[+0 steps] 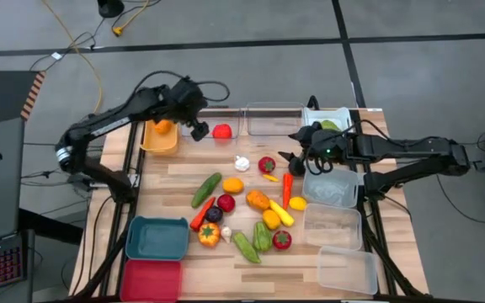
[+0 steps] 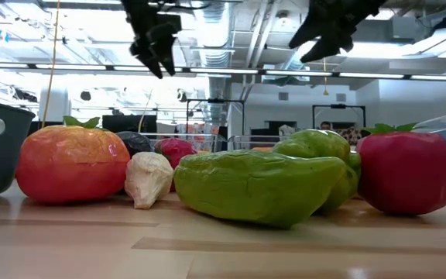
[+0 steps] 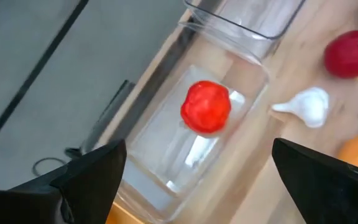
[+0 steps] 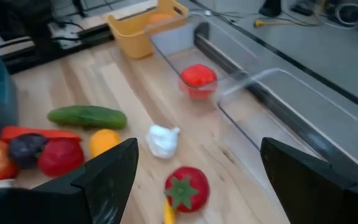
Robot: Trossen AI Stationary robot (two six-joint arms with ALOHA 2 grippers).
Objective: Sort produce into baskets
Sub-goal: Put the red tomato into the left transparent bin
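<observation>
Loose produce lies mid-table: a cucumber (image 1: 206,189), a white garlic (image 1: 242,162), a carrot (image 1: 287,189), peppers and tomatoes. A red fruit (image 3: 206,107) rests on the floor of a clear basket (image 1: 230,118) at the far edge. An orange fruit (image 1: 163,127) sits in the orange-yellow basket (image 1: 160,141). My left gripper (image 3: 197,149) hangs open above the clear basket, empty. My right gripper (image 4: 197,146) hovers open, empty, over the table right of the garlic.
Another clear basket (image 1: 272,119) and a white one (image 1: 337,115) stand at the far edge. Three clear baskets (image 1: 333,225) line the right side. A teal basket (image 1: 157,237) and a red one (image 1: 151,279) sit near left. Cables lie on the floor beyond.
</observation>
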